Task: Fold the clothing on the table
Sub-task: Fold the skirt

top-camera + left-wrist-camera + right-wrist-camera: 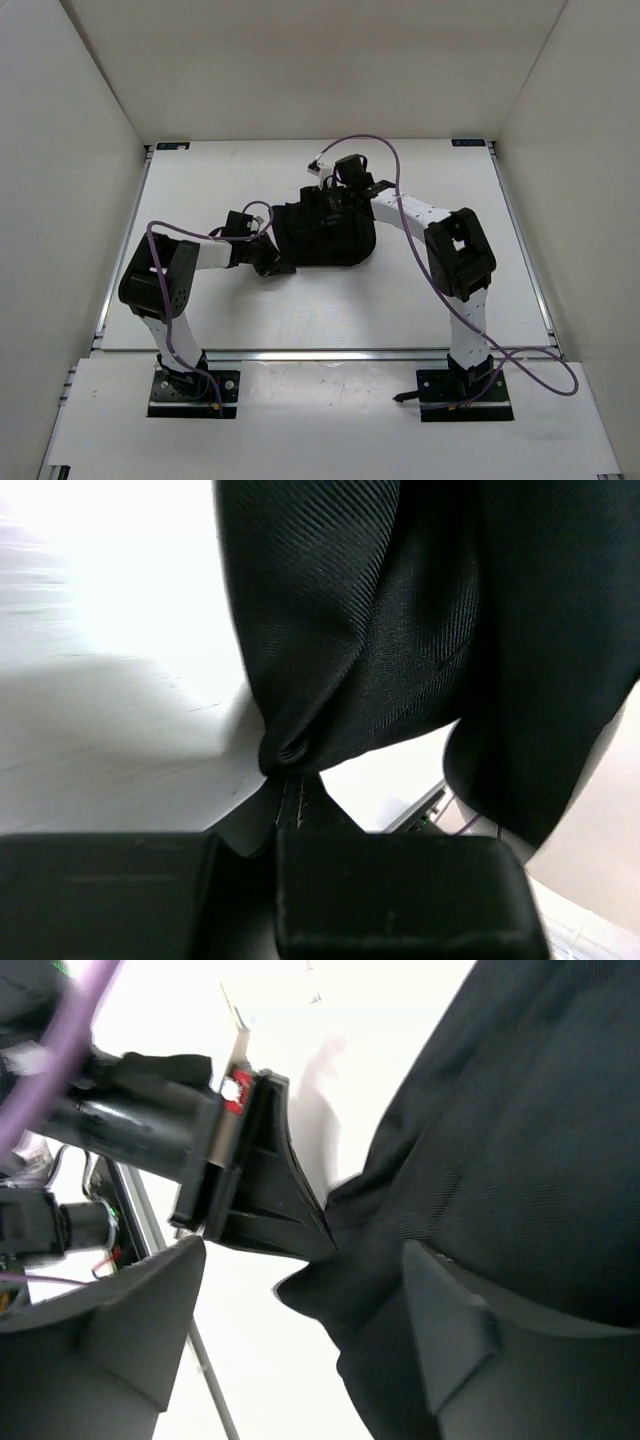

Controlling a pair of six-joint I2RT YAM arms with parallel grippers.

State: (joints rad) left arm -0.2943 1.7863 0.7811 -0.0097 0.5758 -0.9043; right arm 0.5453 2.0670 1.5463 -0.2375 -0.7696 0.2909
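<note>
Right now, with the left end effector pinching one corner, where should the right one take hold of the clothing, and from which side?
Probably the far edge of the clothing, coming from above on the far side. It lies bunched in a heap, the left end effector is shut on its near left corner, and the right end effector, open, sits over the heap near the left one.

light bright, even, from above | shadows soft | table (110, 590) blown out white in wrist views | clothing (400, 630) weave sharp, frame bottoms soft
</note>
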